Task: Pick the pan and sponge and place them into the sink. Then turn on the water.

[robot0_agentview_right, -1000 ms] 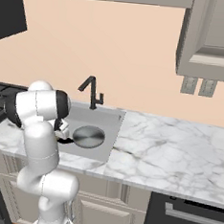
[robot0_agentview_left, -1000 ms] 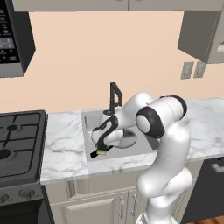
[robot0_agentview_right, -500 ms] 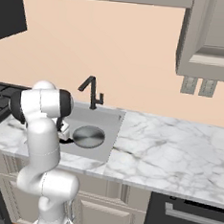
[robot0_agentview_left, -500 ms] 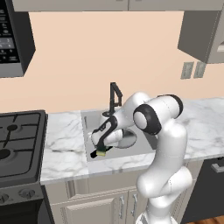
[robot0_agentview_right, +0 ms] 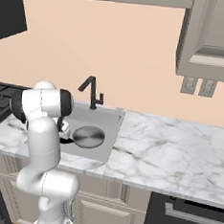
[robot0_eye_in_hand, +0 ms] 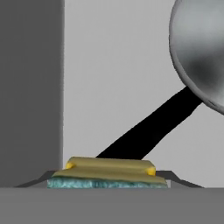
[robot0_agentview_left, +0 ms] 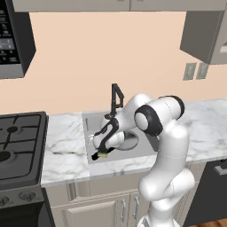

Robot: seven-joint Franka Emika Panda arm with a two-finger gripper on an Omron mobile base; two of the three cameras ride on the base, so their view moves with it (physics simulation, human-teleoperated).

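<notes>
Hand view had the small yellow block sponge with the teal layer (robot0_eye_in_hand: 107, 173) sitting right between the dark finger tips, so we read the two-finger gripper (robot0_eye_in_hand: 107, 179) as clamped on it, jaws about as wide as the sponge. Past it we could see the small round grey metal frying pan (robot0_eye_in_hand: 199, 52), with its straight black handle angling down toward the sponge, lying on the pale floor of the large rectangular grey sink (robot0_eye_in_hand: 118, 78).

From the left base view the gripper (robot0_agentview_left: 101, 154) was low over the near left corner of the sink (robot0_agentview_left: 91, 119), sponge (robot0_agentview_left: 103, 154) pinched at its tip. We figured it was held low like that so a release would drop it inside the basin, beside the pan rather than on it.

The slim black angular faucet (robot0_agentview_right: 90, 89) at the far rim showed no stream, so the water step looked not yet done.
</notes>
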